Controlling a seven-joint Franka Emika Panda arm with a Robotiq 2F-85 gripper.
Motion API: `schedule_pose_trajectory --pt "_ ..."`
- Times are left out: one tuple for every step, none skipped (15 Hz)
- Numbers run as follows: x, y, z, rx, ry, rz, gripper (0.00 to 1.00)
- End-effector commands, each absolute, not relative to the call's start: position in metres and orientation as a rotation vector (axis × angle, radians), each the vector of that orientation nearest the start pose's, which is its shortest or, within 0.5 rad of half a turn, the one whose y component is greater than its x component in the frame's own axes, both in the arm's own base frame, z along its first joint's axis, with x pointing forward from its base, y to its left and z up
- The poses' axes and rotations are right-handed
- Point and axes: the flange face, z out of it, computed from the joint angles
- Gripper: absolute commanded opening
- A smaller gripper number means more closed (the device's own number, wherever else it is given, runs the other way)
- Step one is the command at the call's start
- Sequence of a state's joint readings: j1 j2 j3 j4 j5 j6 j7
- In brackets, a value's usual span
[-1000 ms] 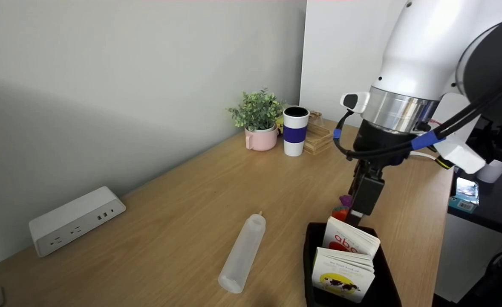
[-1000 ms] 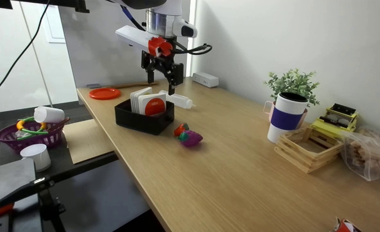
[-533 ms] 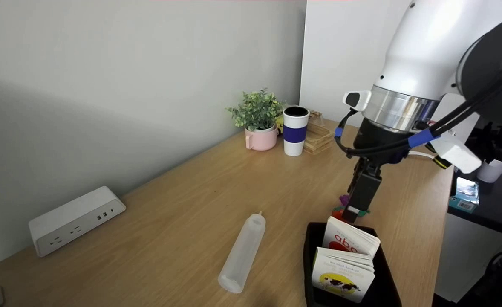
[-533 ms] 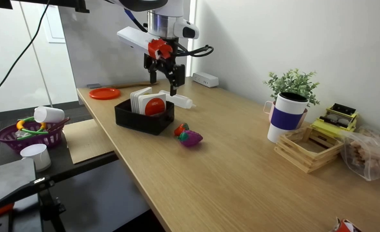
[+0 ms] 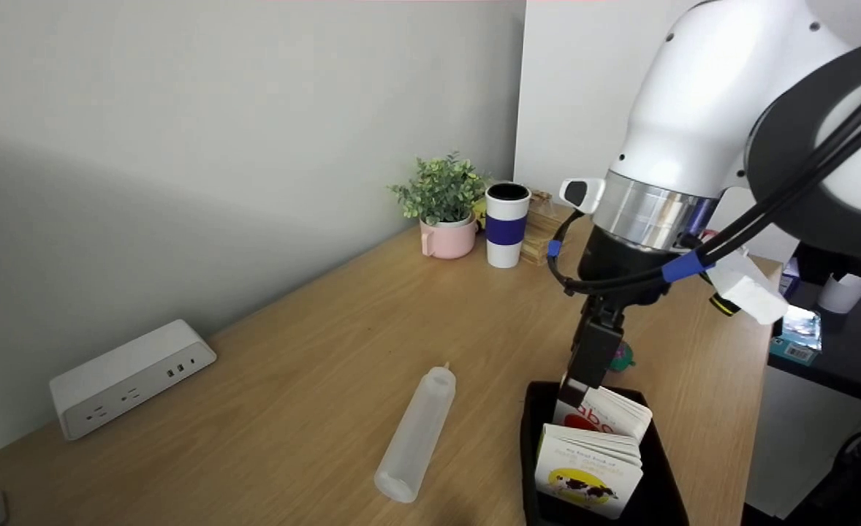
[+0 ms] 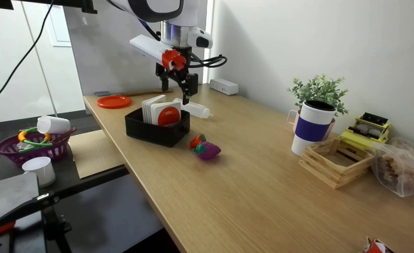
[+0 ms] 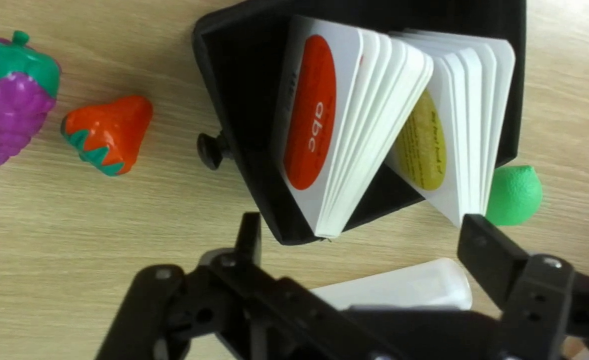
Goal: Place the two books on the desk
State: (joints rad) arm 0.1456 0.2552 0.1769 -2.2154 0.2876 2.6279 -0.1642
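Observation:
Two thin white books stand tilted in a black tray on the light wooden desk. The abc book with a red oval also shows in both exterior views. The book with yellow print stands beside it and shows a cow picture in an exterior view. My gripper is open and empty, its fingers wide apart. In both exterior views it is above the tray near the books. One finger partly hides the abc cover in an exterior view.
A clear squeeze bottle lies beside the tray. A toy strawberry, toy grapes and a green toy lie around it. Farther off are a tumbler, a plant, a wooden crate and a red plate.
My gripper has shifted toward the bottle's side and a little lower, and a finger now overlaps the abc book's cover in an exterior view. The books and tray have not moved.

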Motion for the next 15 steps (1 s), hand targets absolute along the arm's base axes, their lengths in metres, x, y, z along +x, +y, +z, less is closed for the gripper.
schedule_pose_trajectory --pt "0.553 0.173 0.267 -2.899 -0.337 -0.17 1.0" --pt "0.553 0.172 0.264 -2.904 -0.331 -0.158 1.0" --pt "0.554 0.171 0.261 -2.909 -0.327 -0.149 1.0" --pt "0.554 0.17 0.26 -2.915 -0.319 -0.139 1.0" --pt "0.554 0.17 0.258 -2.919 -0.314 -0.133 1.0" --pt "0.554 0.17 0.257 -2.924 -0.307 -0.128 1.0" --pt "0.553 0.169 0.257 -2.929 -0.301 -0.124 1.0" --pt "0.553 0.169 0.256 -2.936 -0.291 -0.117 1.0" --pt "0.55 0.171 0.257 -2.939 -0.27 -0.1 1.0" --pt "0.548 0.173 0.258 -2.942 -0.251 -0.084 1.0" --pt "0.544 0.176 0.26 -2.948 -0.217 -0.061 1.0" --pt "0.54 0.18 0.263 -2.949 -0.194 -0.038 1.0" --pt "0.537 0.183 0.265 -2.953 -0.174 -0.024 1.0" --pt "0.534 0.186 0.266 -2.959 -0.146 -0.006 1.0" --pt "0.531 0.19 0.268 -2.969 -0.12 0.013 1.0"
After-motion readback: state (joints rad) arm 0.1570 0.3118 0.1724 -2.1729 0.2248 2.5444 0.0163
